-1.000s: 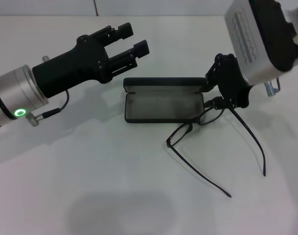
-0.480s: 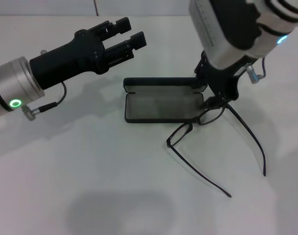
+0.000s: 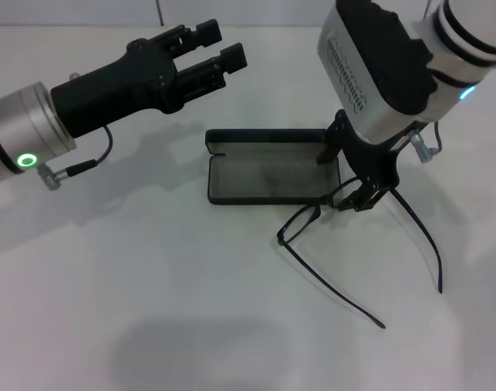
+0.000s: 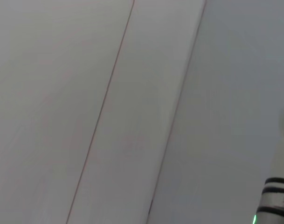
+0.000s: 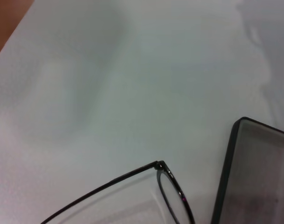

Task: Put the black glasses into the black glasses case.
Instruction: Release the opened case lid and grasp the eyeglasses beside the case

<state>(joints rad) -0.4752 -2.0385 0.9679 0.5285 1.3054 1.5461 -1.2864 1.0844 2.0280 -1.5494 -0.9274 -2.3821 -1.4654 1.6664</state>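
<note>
The black glasses case (image 3: 268,175) lies open on the white table, its grey lining up. The black glasses (image 3: 318,209) lie unfolded just in front of the case's right end, with both temple arms stretched toward the near right. My right gripper (image 3: 343,181) is down at the case's near right corner, open, its fingers on either side of the glasses' right lens area. The right wrist view shows a frame corner of the glasses (image 5: 159,164) and the case's edge (image 5: 253,186). My left gripper (image 3: 219,47) is open and empty, in the air behind and left of the case.
The white table (image 3: 150,285) stretches around the case and glasses. The left wrist view shows only a pale surface and part of the other arm (image 4: 277,200).
My right arm has come down a little and turned slightly, its gripper still over the glasses' right end. My left arm has shifted slightly. The glasses and the case have not moved.
</note>
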